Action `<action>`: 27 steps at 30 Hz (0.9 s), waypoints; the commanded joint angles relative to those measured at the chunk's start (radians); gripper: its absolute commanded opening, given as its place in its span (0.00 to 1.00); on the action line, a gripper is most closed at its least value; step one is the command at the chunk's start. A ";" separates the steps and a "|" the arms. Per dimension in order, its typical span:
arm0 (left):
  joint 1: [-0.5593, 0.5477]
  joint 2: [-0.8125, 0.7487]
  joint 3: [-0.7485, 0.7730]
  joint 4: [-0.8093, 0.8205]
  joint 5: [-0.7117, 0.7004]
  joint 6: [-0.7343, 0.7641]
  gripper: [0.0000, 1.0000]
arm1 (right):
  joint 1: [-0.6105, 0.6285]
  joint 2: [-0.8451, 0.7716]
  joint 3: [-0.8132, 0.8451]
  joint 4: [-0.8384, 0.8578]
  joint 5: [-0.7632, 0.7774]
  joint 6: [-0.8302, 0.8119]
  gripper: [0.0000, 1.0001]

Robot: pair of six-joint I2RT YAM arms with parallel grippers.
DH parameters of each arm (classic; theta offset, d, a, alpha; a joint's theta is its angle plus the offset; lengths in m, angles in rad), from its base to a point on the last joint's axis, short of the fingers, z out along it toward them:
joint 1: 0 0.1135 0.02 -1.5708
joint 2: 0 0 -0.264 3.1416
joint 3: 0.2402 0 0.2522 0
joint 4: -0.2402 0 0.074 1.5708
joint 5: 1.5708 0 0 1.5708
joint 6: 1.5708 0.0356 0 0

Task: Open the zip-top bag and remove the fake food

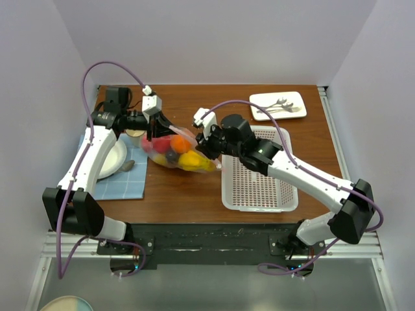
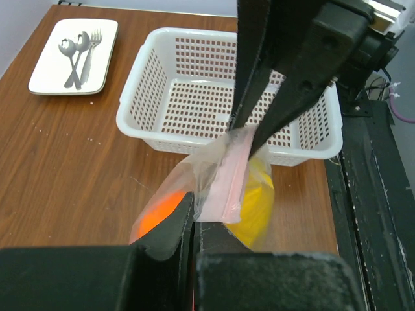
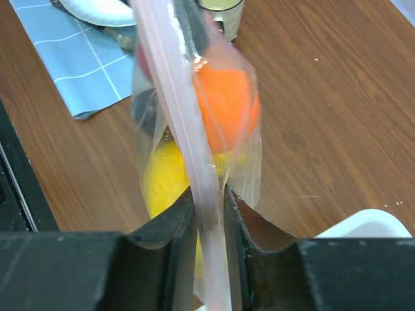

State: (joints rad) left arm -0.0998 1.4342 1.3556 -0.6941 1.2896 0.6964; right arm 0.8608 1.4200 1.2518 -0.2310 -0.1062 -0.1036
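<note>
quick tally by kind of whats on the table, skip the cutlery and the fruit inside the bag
zip-top bag: 1
basket: 1
plates: 2, a round plate and a rectangular plate
mug: 1
blue cloth: 1
total: 6

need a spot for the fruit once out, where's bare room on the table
Bare wood lies in front of the bag, between blue cloth and basket; the basket itself is empty. Crowded on the left: plate, spoon, mug.
</note>
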 commanded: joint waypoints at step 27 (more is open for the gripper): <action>0.006 -0.094 0.201 0.185 0.085 -0.396 0.99 | -0.025 -0.046 0.060 -0.019 -0.214 0.041 0.00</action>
State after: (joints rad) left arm -0.0986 1.4231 1.4998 -0.6613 1.3067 0.5034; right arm 0.8364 1.4155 1.2865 -0.2779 -0.2825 -0.0864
